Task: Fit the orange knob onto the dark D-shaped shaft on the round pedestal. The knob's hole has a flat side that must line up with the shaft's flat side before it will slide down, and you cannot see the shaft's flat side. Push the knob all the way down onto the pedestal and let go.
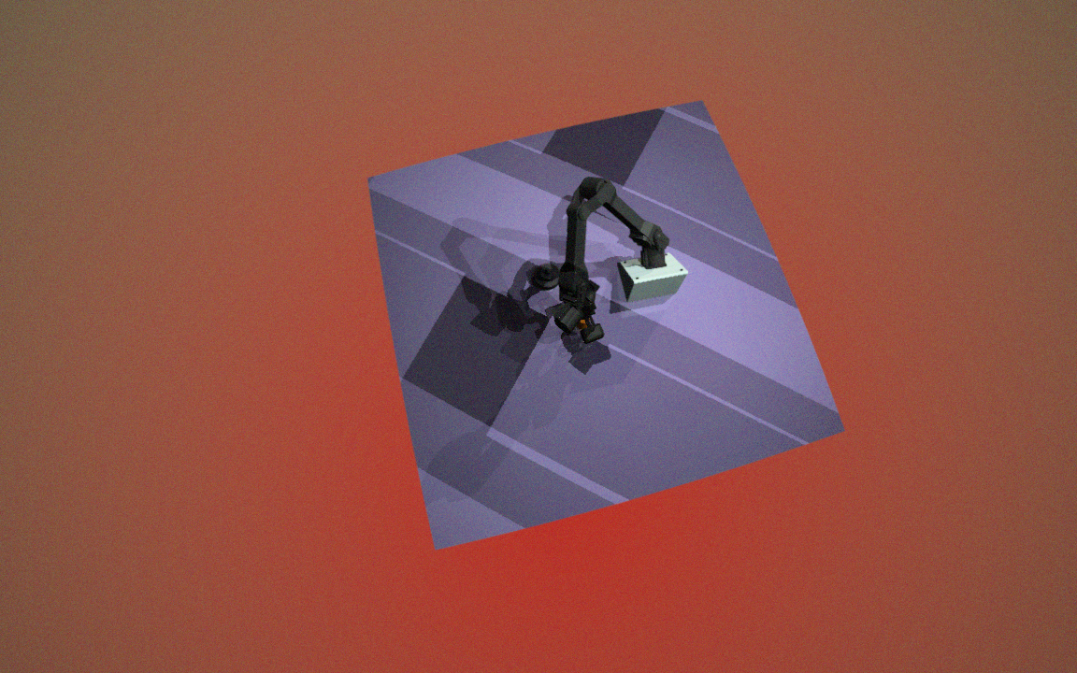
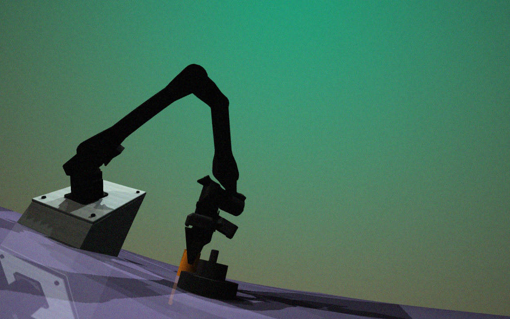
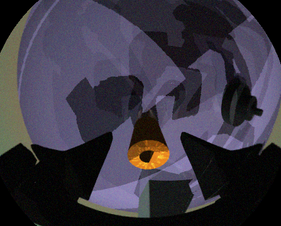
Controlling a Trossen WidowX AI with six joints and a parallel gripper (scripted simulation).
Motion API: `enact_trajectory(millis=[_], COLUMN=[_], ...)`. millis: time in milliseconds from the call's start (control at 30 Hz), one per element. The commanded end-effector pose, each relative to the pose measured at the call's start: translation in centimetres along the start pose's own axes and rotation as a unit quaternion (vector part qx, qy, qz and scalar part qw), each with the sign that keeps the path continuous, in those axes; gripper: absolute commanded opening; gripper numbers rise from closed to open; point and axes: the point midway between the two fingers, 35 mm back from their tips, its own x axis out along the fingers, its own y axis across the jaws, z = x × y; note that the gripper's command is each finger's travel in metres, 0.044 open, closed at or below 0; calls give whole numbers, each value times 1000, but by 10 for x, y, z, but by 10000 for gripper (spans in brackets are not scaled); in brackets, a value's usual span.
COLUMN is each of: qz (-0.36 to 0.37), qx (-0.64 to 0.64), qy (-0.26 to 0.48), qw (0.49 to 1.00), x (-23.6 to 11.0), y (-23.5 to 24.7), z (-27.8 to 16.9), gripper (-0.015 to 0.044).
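knob (image 2: 184, 262) half hidden behind tool (image 2: 193, 254)

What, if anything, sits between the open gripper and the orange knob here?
Nothing visible does. In the wrist view the orange knob stands upright on the surface, in the gap between the spread fingers of the open gripper. The pedestal and its shaft are off to one side.

Matt orange knob (image 3: 149, 152), glossy purple floor (image 1: 693, 368), brushed-metal base block (image 2: 90, 222)
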Motion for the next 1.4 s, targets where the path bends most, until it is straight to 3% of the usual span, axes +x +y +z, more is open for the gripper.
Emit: enact_trajectory(millis=[0, 333, 700, 867, 1000, 1367], qz=[-6, -6, -6, -6, -5, -1], qx=[-6, -6, -6, -6, -6, -7], qy=[5, 5, 5, 5, 5, 4], qw=[1000, 1000, 1000, 1000, 1000, 1000], x=[11, 23, 23, 23, 13, -63], y=[0, -1, -1, -1, 0, 5], z=[-4, -5, -5, -5, -3, 4], gripper=[440, 440, 151, 118, 13, 0])
